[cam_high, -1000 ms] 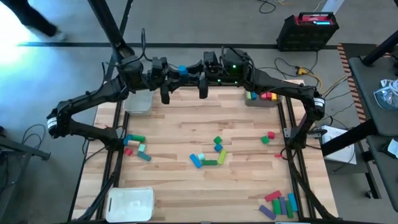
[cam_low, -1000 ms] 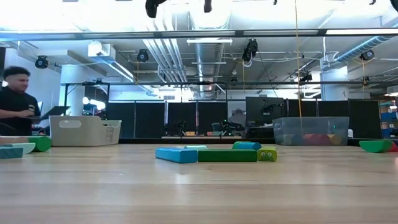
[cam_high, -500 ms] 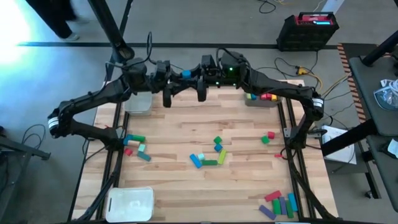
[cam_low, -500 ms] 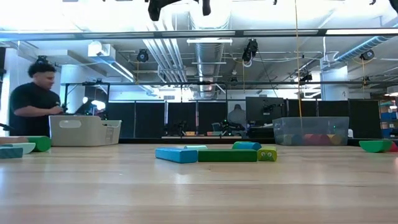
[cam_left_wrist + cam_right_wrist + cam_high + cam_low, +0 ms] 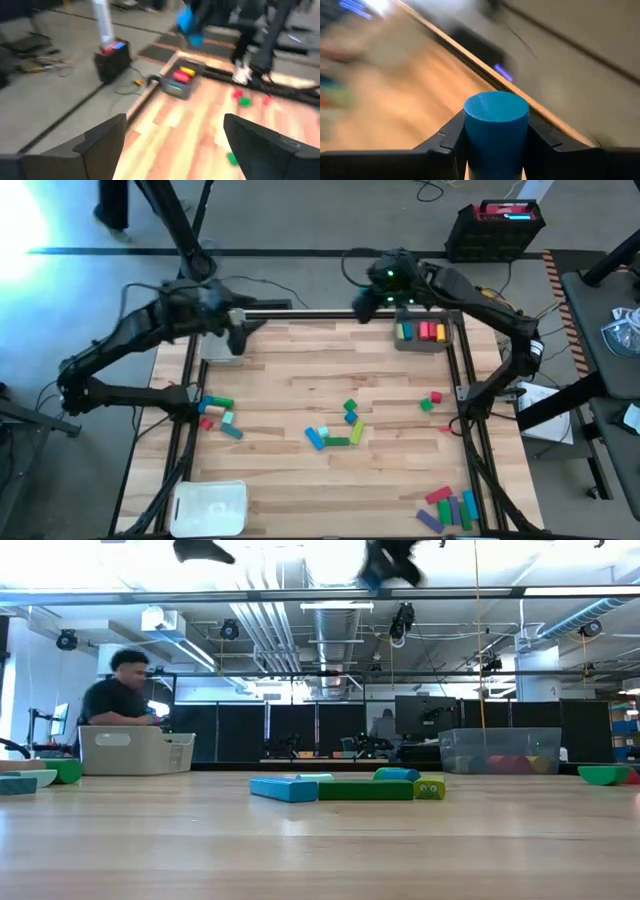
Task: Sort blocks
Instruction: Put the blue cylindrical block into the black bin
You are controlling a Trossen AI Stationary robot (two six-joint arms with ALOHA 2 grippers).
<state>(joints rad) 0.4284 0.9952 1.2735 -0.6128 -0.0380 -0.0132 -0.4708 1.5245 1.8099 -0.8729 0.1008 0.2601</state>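
Mostly unsorted. Your left hand (image 5: 236, 340) is hovering spread and empty over the whitish tray (image 5: 221, 348); loose blocks (image 5: 338, 427) are lying mid-desk (image 5: 300, 380). Your right hand (image 5: 365, 308) is pinching a blue block (image 5: 496, 122), nearing the grey tray (image 5: 421, 344) holding a few. A person (image 5: 118, 700) is standing behind.

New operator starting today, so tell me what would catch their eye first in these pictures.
The right gripper, raised over the table's far edge, grips a blue cylinder block. The left gripper hangs open and empty near the far left corner. Loose blocks cluster mid-table, and the tray at far right holds a few.
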